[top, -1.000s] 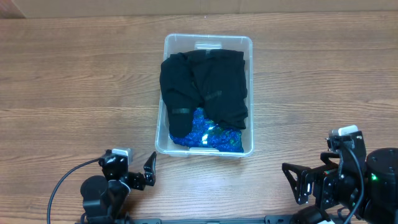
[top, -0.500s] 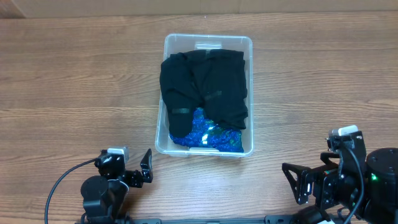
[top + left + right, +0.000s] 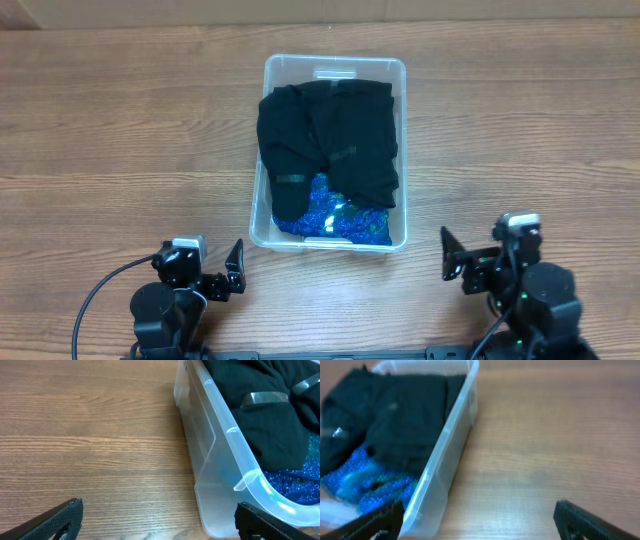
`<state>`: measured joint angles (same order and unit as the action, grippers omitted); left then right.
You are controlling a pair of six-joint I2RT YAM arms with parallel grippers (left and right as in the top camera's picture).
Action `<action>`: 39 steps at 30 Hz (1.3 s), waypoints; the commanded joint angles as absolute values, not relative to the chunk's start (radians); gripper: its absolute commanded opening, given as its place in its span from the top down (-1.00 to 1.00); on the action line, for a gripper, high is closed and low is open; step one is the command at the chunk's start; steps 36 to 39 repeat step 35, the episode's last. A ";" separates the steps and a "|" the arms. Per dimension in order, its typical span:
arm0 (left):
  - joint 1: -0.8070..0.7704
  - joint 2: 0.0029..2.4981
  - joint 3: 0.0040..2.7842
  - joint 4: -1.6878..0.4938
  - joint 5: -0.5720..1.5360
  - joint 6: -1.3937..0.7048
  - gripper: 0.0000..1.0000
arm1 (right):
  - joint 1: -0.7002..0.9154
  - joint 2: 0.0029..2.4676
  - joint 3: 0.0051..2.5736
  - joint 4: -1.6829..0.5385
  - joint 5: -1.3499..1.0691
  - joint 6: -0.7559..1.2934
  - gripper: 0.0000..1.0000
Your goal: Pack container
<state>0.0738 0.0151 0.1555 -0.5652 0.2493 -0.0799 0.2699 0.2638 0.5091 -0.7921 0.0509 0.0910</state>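
Container [image 3: 290,62] is seen at desk [image 3: 120,130] centre, packed with black garments [image 3: 330,140] over blue sparkly fabric [image 3: 335,222] at its 6 o'clock end. Left jaws are spread wide at its 7 o'clock, right jaws wide at 5 o'clock. Both are empty.

Left gripper [image 3: 238,268] and right gripper [image 3: 447,262] are black, with pointed fingers [image 3: 60,517]. A white block [image 3: 187,243] caps each; a black cable [image 3: 100,288] trails the left.
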 commanded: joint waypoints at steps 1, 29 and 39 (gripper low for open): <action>0.072 0.004 0.152 -0.564 0.244 -0.097 -1.00 | 0.266 0.136 0.352 -0.710 0.024 0.082 -1.00; 0.072 0.004 0.152 -0.564 0.244 -0.097 -1.00 | 0.245 0.003 0.154 -0.626 0.021 0.138 -1.00; 0.072 0.004 0.152 -0.564 0.244 -0.097 -1.00 | 0.245 0.003 0.154 -0.626 0.021 0.138 -1.00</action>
